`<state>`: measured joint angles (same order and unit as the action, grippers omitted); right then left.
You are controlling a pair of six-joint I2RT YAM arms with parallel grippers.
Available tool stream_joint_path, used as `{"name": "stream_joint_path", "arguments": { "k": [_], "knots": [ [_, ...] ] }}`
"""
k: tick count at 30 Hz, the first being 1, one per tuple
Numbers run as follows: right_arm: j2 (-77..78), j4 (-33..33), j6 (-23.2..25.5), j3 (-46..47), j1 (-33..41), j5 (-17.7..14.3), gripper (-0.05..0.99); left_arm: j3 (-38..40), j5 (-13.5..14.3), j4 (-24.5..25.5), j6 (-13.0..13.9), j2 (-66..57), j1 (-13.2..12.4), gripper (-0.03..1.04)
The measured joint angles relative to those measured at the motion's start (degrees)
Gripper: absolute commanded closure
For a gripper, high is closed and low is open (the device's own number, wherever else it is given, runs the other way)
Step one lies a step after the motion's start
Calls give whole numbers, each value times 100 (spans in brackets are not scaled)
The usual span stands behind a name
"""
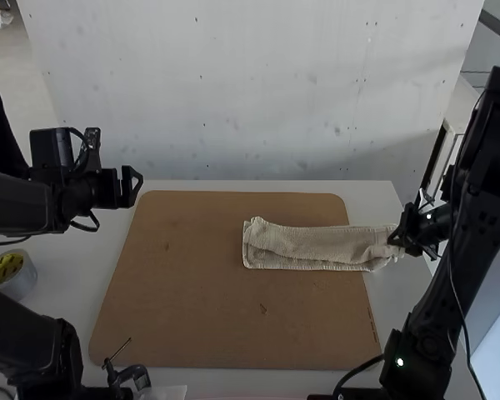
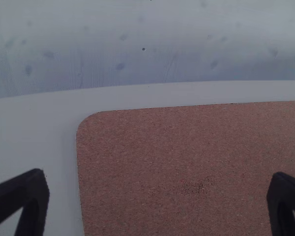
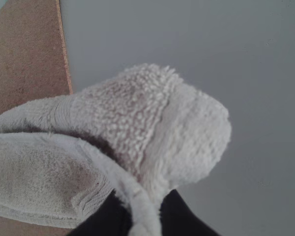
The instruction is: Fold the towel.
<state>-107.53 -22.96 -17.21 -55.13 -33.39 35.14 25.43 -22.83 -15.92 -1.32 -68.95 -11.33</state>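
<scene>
One towel (image 1: 317,246) end sits pinched between the right jaws (image 1: 402,237); the left jaws (image 1: 133,187) gape.

From farthest off, above and behind both sets of jaws, looks forward and down in the high view. In the left wrist view, looks forward past the jaws of the black left gripper (image 1: 132,185), sharing the flat brown board (image 2: 162,142) and speckled grey wall (image 2: 137,44) with the high view. In the right wrist view, looks steeply down, close over the jaws of the black right gripper (image 1: 408,235), sharing the beige terry towel (image 3: 113,103) gripped there.
</scene>
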Motion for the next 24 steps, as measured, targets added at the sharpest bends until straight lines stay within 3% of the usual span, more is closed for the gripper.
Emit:
{"name": "stream_joint_path", "arguments": {
  "k": [6,11,17,24],
  "knots": [
    [616,-317,179,-13,682,61,91,-7,13,-9,0,-4,-2,0],
    [1676,-367,656,-13,1652,133,91,-122,-22,-17,0,-4,-72,0],
    [2234,-105,1353,160,2704,136,91,-170,-122,-17,0,-4,-144,0],
    [2210,411,2083,507,3858,-175,91,-170,-271,-17,-2,-4,-282,0]
  ]
}}
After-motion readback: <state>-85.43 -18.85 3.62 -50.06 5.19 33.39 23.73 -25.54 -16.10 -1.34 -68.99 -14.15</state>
